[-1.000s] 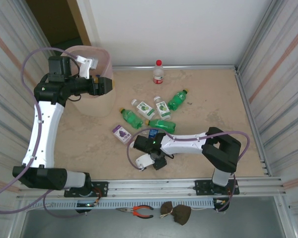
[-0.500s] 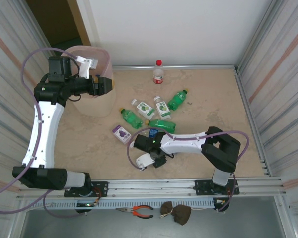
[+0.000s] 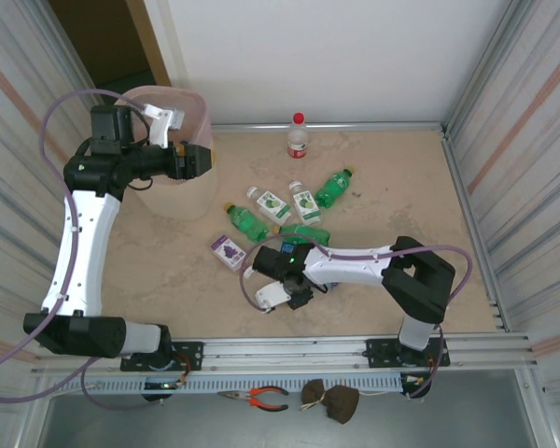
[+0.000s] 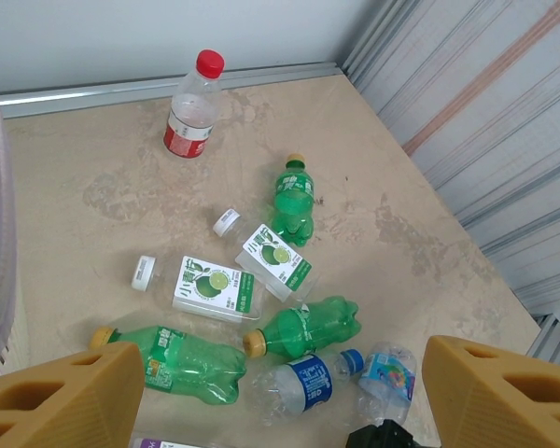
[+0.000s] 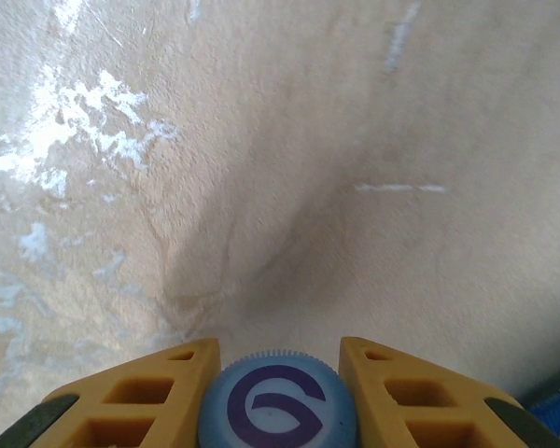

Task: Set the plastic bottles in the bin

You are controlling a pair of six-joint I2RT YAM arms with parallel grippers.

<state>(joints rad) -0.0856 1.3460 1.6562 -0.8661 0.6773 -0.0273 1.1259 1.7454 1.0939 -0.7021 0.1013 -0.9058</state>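
Grip quality decides this step: the right gripper has its yellow ribbed fingers pressed against both sides of a round pale-blue plastic cap printed with a purple swirl, so it is clamped on the cap end of one small plastic bottle; the body of that bottle is hidden under the cap, and its colour cannot be told. From above, the right gripper sits close to the near edge of the beige mottled surface, about midway along it.

The tall translucent pinkish-beige plastic bin stands in the far-left corner; the left gripper hangs over its rim with jaws wide apart and nothing between them, its fingers framing the floor below. A loose cluster of green and clear plastic bottles lies around the middle of the surface, and a clear red-capped bottle stands upright at the far edge; all are well apart from the bin.

A cap is a small, smooth hold, so the lift is best done straight up and slowly; a quick swing could twist the bottle loose. The carry should pass above the cluster, approach the bin on the side away from the left arm, and release only once the bottle is fully over the rim.
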